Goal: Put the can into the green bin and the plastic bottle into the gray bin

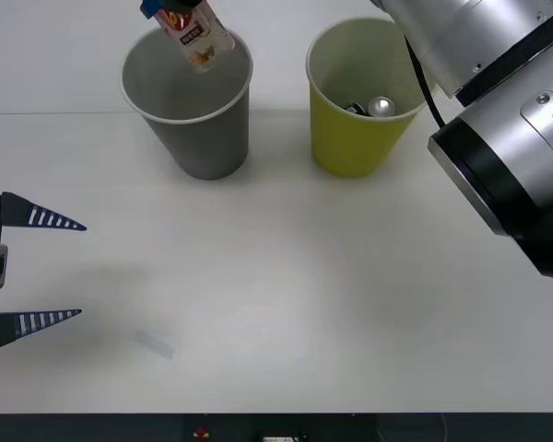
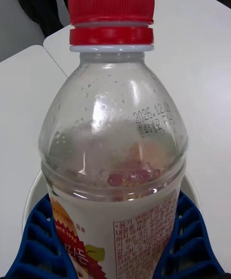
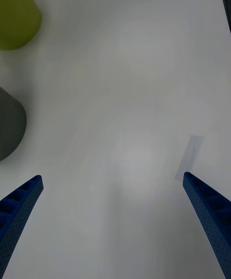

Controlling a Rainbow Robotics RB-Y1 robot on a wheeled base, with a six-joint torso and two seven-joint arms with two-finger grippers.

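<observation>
Clear glossy plastic bottle (image 2: 113,130), ribbed red cap (image 2: 110,0), matt paper gray bin (image 1: 189,106), shiny metal can (image 1: 381,107)

The left gripper (image 3: 115,226) is open wide over the white table (image 3: 130,67). One blue, ribbed finger (image 3: 19,207) rises from the lower left corner of the frame and the other (image 3: 209,207) from the lower right, both tapering to points with bare tabletop between them. In the upper left corner stands part of the green bin (image 3: 17,14), its yellow-green wall rounded at the foot. Below it, at the left edge, part of the gray bin (image 3: 9,122) shows; the two are apart. A faint pale strip of tape (image 3: 189,158) lies slanted on the table just above the lower-right fingertip.
</observation>
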